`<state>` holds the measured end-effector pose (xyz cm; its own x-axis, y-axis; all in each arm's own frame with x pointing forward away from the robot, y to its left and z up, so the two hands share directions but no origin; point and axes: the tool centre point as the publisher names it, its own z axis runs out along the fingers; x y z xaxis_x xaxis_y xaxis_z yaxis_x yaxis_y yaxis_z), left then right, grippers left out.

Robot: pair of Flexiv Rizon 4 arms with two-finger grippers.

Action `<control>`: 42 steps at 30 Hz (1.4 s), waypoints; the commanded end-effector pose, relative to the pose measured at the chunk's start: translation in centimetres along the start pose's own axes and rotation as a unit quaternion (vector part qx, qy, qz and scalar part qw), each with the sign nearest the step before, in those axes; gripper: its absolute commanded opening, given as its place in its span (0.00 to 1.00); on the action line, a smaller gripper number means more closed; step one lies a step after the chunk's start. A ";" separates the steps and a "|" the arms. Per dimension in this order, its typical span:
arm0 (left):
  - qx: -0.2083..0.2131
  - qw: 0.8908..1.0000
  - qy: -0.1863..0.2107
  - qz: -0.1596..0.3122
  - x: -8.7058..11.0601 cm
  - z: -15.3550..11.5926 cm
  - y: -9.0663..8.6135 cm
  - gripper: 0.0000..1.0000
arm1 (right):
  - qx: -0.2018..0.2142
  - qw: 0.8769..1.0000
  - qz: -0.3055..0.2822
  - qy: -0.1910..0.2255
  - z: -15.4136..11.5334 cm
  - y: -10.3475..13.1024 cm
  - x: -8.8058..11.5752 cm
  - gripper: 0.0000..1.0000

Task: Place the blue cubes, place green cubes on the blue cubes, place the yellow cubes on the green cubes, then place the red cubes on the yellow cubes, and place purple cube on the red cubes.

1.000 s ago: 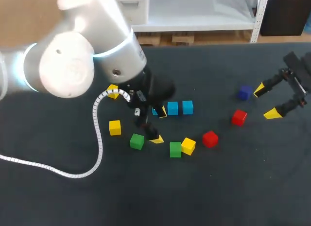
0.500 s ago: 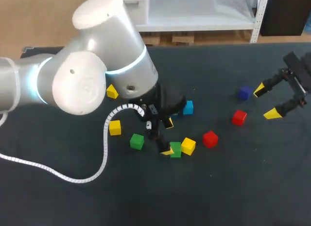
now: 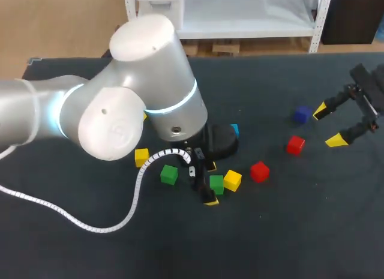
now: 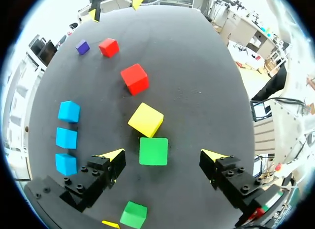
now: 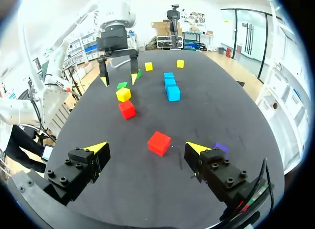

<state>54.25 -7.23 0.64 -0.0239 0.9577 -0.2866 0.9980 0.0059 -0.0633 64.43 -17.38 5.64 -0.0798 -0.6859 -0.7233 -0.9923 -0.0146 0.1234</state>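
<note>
A green cube lies between the left fingers (spread wide, touching neither).

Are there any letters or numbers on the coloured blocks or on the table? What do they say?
There are none to read.
The blue blocks, green blocks, yellow blocks, red blocks and purple block all have plain faces.
The dark table shows no writing or signs.
The left pincer and right pincer show no marks that can be read.
</note>
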 end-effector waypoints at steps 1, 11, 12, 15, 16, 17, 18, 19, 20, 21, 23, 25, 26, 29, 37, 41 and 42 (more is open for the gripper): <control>0.002 1.000 0.001 -0.003 -0.1 0.6 0.5 1.00 | 0.000 1.000 -0.001 -0.001 0.0 -0.1 0.0 1.00; -0.015 1.000 0.015 0.015 5.0 -1.2 1.1 1.00 | 0.000 1.000 -0.001 -0.001 0.0 -0.1 0.0 1.00; -0.018 0.999 0.019 0.019 5.8 -1.5 1.1 1.00 | 0.000 1.000 -0.001 -0.001 0.0 -0.1 0.0 1.00; -0.016 0.998 0.029 0.051 7.6 -2.5 1.2 1.00 | 0.000 1.000 -0.001 -0.001 0.0 -0.1 0.0 1.00; -0.016 0.998 0.029 0.052 8.1 -2.9 1.3 1.00 | 0.000 1.000 -0.001 -0.001 0.0 -0.1 0.0 1.00; -0.015 0.998 0.032 0.057 8.5 -3.2 1.3 1.00 | 0.000 1.000 -0.001 -0.001 0.0 -0.1 0.0 1.00; -0.018 0.997 0.035 0.062 8.9 -3.5 1.3 1.00 | 0.000 1.000 -0.001 -0.001 0.0 -0.1 0.0 1.00; -0.018 0.997 0.033 0.064 9.2 -3.7 1.4 1.00 | 0.000 1.000 -0.001 -0.001 0.0 -0.1 0.0 1.00; -0.014 0.997 0.026 0.067 9.4 -3.8 1.4 1.00 | 0.000 1.000 -0.001 -0.001 0.0 -0.1 0.0 1.00; -0.015 0.997 0.026 0.077 9.6 -3.9 1.5 1.00 | 0.000 1.000 -0.001 -0.001 0.0 -0.1 0.0 1.00; -0.009 0.996 0.026 0.090 9.8 -4.0 1.6 1.00 | 0.000 1.000 -0.001 -0.001 0.0 -0.1 0.0 1.00; -0.006 0.995 0.020 0.100 9.9 -4.1 1.8 1.00 | 0.000 1.000 -0.001 -0.001 0.0 -0.1 0.0 1.00; -0.005 0.995 0.009 0.103 10.0 -4.3 1.9 1.00 | 0.000 1.000 -0.001 -0.001 0.0 -0.1 0.0 1.00; -0.011 0.995 -0.032 0.098 11.0 -5.2 2.5 1.00 | 0.000 1.000 -0.001 -0.001 0.0 -0.1 0.0 1.00; -0.036 0.994 -0.068 0.080 14.9 -7.5 4.4 1.00 | 0.000 1.000 -0.001 -0.001 0.0 -0.1 0.0 1.00; -0.036 0.993 -0.070 0.088 16.3 -8.2 5.2 1.00 | 0.000 1.000 -0.001 -0.001 0.0 -0.1 0.0 1.00; -0.036 0.993 -0.072 0.089 16.6 -8.4 5.4 1.00 | 0.000 1.000 -0.001 -0.001 0.0 -0.1 0.0 1.00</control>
<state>59.68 9.79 3.23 0.1451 0.9218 -0.3596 0.9893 -0.1299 0.0663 64.44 -17.38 5.64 -0.0799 -0.6859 -0.7233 -0.9922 -0.0148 0.1236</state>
